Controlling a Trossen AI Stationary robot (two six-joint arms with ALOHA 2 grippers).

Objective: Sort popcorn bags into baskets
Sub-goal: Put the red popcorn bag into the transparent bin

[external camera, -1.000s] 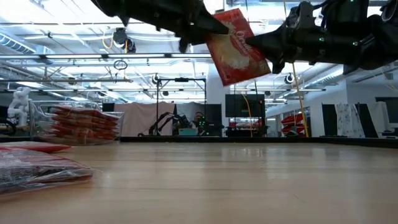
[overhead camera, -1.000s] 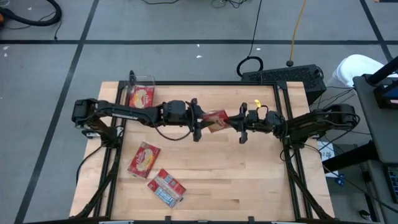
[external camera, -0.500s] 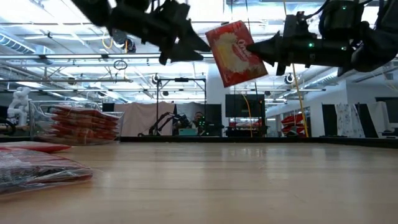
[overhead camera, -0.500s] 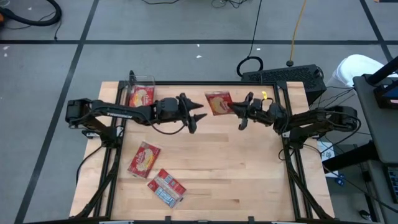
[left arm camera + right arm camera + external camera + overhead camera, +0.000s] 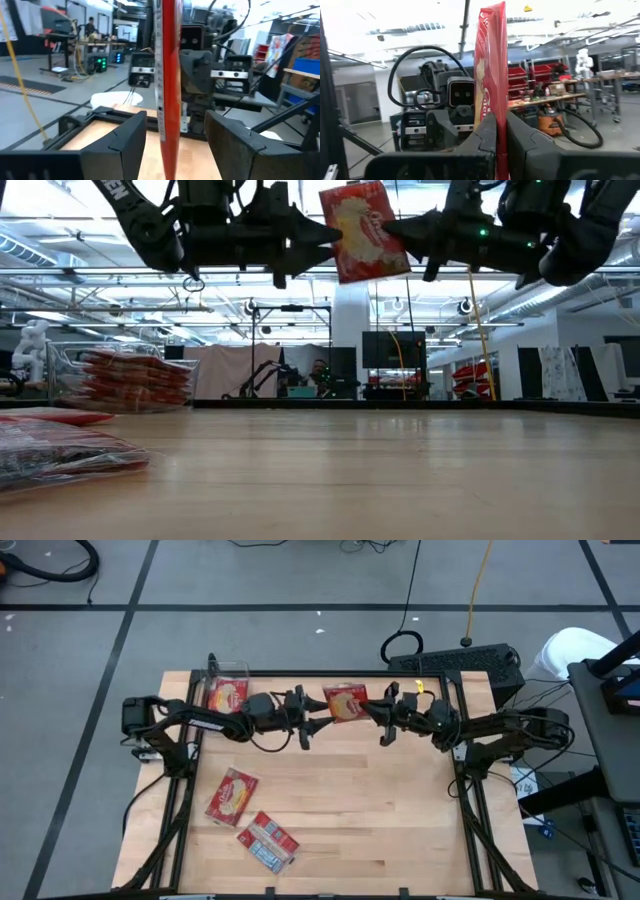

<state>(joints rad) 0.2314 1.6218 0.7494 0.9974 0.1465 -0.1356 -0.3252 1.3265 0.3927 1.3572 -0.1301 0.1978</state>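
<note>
While the right gripper (image 5: 372,707) stays clamped on the red popcorn bag (image 5: 345,703) held high above the table's far side, the left gripper (image 5: 318,718), fingers apart around its edge, should close squarely before taking it toward the clear basket (image 5: 226,690).

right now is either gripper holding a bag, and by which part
The right gripper pinches a popcorn bag by its right edge, held in the air. The left gripper is open, its fingers either side of the bag.
</note>
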